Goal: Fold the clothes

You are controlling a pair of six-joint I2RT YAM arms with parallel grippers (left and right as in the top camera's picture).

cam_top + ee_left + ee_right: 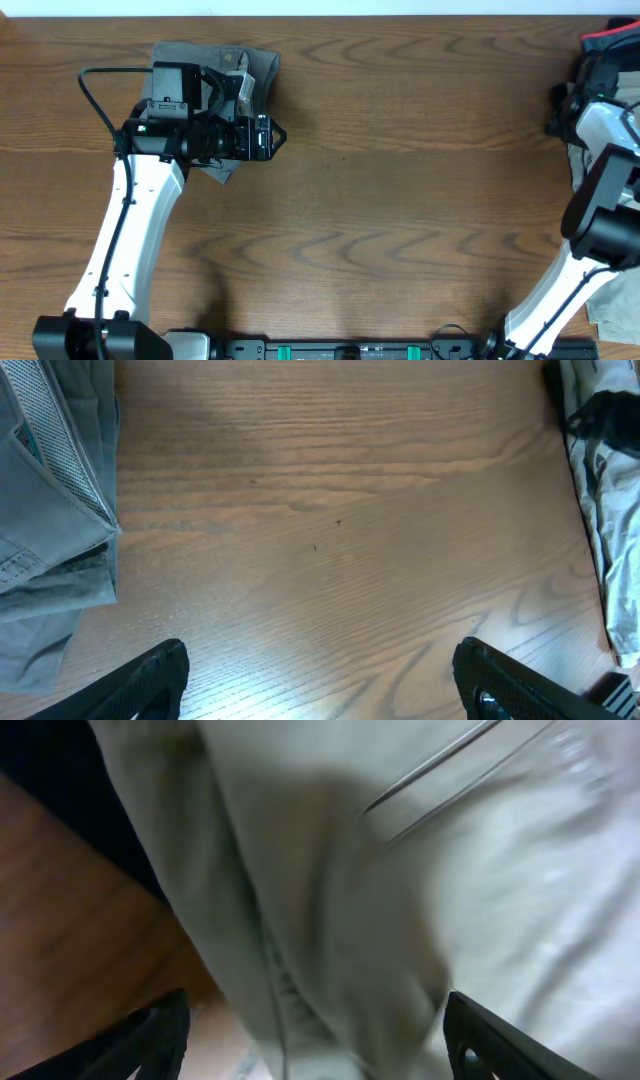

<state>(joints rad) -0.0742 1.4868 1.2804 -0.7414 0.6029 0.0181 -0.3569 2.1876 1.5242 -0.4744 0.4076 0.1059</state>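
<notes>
Grey shorts (255,65) look folded at 10 o'clock. The left gripper (320,660) is spread wide over the table (330,510) just beside them. The right gripper (310,1020) hangs wide over the khaki trousers (400,900) at 3 o'clock, gripping nothing. Next up, I reckon: pinch an edge and drag it to the middle.

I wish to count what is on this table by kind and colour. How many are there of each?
Grey garment: 1
Pale khaki garment: 1, partly outside the picture
Dark item with red, kind unclear: 1
Robot arms: 2
Total: 5
</notes>
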